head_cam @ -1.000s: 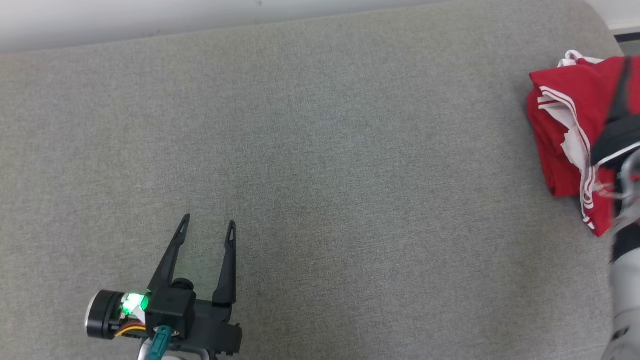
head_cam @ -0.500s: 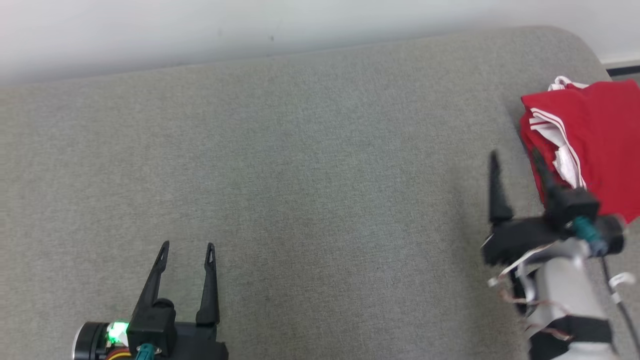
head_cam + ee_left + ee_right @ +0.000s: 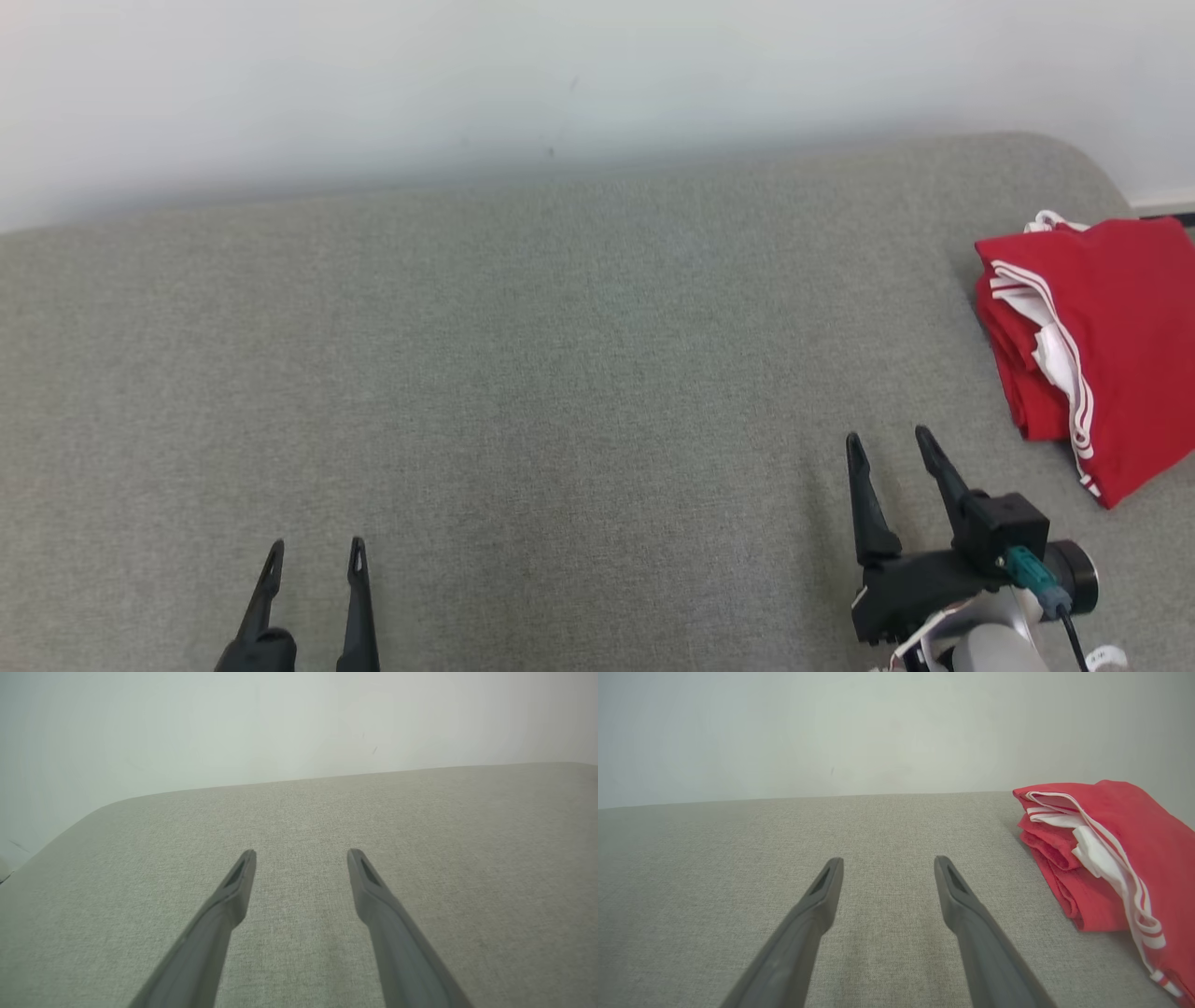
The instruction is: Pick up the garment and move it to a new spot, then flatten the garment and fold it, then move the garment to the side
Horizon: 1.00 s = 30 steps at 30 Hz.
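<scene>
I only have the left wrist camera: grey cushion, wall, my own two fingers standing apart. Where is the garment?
Observer: The red garment lies folded at the right end of the cushion, partly past the head view's right edge.
Operator: Is the right gripper on it?
Observer: No. The right gripper is open and empty, apart from the garment, to its left and nearer the robot.
Operator: How does the fold look from that side?
Observer: In the right wrist view the layers lie stacked, with the white trim showing along the side facing the gripper.
</scene>
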Motion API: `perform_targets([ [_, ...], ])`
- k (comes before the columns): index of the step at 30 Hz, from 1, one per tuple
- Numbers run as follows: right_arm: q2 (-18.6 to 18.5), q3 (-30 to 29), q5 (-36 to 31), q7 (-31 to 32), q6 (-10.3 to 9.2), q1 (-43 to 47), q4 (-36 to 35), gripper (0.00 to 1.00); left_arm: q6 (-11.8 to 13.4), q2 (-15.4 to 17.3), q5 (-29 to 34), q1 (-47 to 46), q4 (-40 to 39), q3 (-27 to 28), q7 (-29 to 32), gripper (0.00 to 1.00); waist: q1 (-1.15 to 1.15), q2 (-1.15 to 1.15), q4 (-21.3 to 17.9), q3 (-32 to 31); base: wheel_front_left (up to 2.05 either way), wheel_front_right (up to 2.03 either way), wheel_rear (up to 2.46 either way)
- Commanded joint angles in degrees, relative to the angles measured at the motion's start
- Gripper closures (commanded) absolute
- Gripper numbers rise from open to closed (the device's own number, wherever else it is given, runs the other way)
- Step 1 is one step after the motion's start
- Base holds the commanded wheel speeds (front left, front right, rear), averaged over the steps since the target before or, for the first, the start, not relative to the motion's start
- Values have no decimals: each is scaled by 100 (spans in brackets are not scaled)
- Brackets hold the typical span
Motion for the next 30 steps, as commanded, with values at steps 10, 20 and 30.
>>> perform_targets([
  [10,39,200,257,-24,-16,532,-85,0,-51,-48,-26,338,111,224,-18,0,1,0,144,-495,0,0,0],
  [20,38,299,427,-24,-16,692,-169,0,-96,-69,-13,454,149,393,-18,0,1,0,122,-688,0,0,0],
  [30,38,354,467,-24,-16,827,-216,0,-161,-72,-16,549,156,514,-18,0,1,0,133,-855,0,0,0],
])
